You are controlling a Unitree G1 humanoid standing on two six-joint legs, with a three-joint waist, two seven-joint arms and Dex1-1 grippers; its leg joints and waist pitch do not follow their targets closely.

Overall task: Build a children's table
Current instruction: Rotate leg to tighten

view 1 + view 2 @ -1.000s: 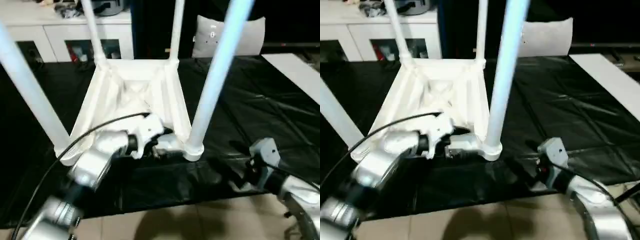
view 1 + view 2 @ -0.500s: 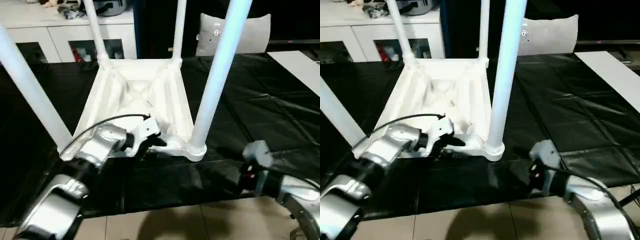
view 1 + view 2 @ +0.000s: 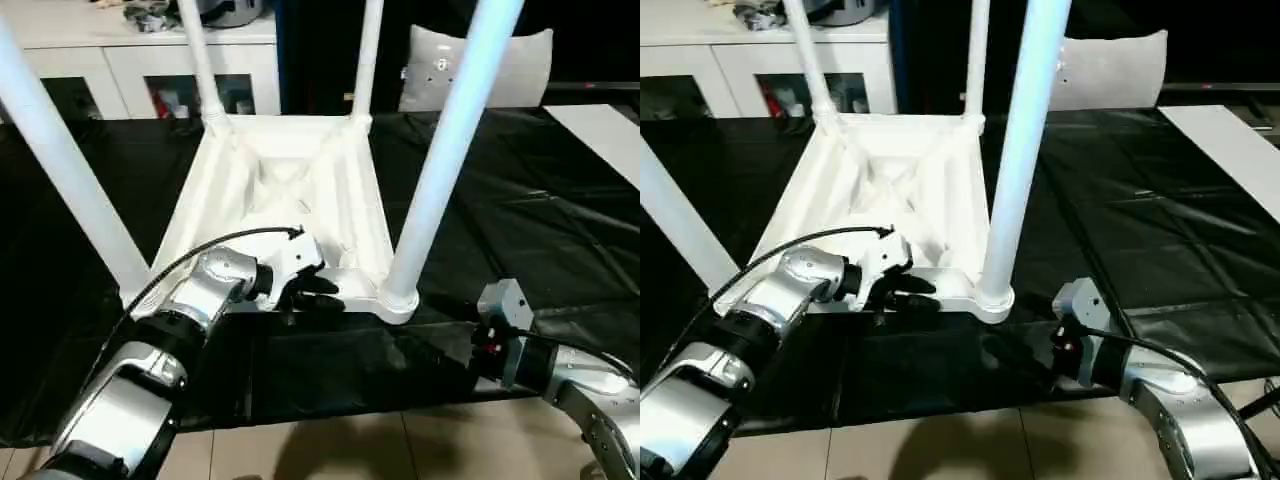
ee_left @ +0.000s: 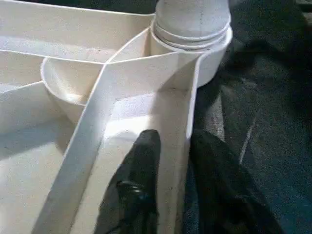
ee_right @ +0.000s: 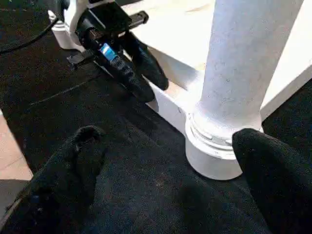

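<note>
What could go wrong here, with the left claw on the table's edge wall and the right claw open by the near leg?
1. The left claw straddles only the thin edge wall of the upside-down white plastic table top; a pull may slip off or flex the wall.
2. The right claw stands open short of the base of the near white tapered leg; bumping it might loosen it in its socket.
3. The glossy black sheet could let the table slide.

Children's table (image 3: 290, 190) is lying upside down on the bench (image 3: 520, 220), legs pointing up. Left tool (image 4: 168, 195) is straddling its near edge wall, just left of the near-right leg (image 3: 440, 170). Right tool (image 5: 161, 190) is sitting right of that leg's socket. Cabinet (image 3: 150, 70) and cushion (image 3: 480, 70) are standing behind.
</note>
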